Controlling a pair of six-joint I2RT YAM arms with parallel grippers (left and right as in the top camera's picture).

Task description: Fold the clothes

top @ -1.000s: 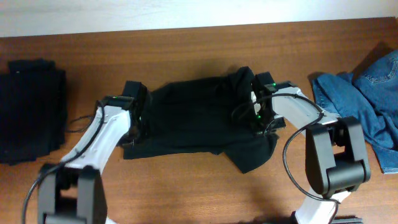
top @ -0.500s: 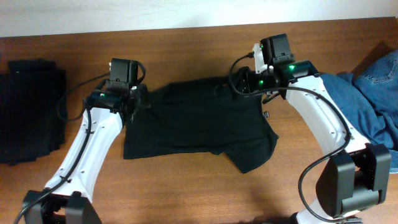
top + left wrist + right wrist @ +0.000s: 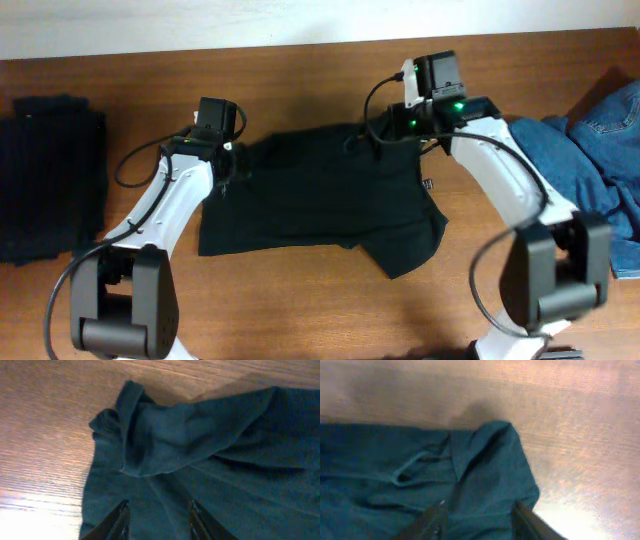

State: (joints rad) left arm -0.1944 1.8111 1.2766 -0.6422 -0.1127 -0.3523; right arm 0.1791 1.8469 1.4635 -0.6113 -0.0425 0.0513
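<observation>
Overhead: black shirt (image 3: pixel 320 195) lies spread mid-table. Left gripper (image 3: pixel 226 165) sits over its far-left corner, right gripper (image 3: pixel 397 132) over its far-right corner.
Left wrist: fingers parted, empty, above bunched cloth.
Right wrist: likewise parted, holding nothing.

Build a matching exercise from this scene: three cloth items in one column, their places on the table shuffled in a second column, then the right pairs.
Column one
1. spread-out black soft-cloth shirt
2. folded black cloth pile
3. crumpled blue denim garment

Column two
A. right edge of the brown wooden table
B. middle of the table
C. left edge of the table

Pairs: 1-B, 2-C, 3-A
</observation>
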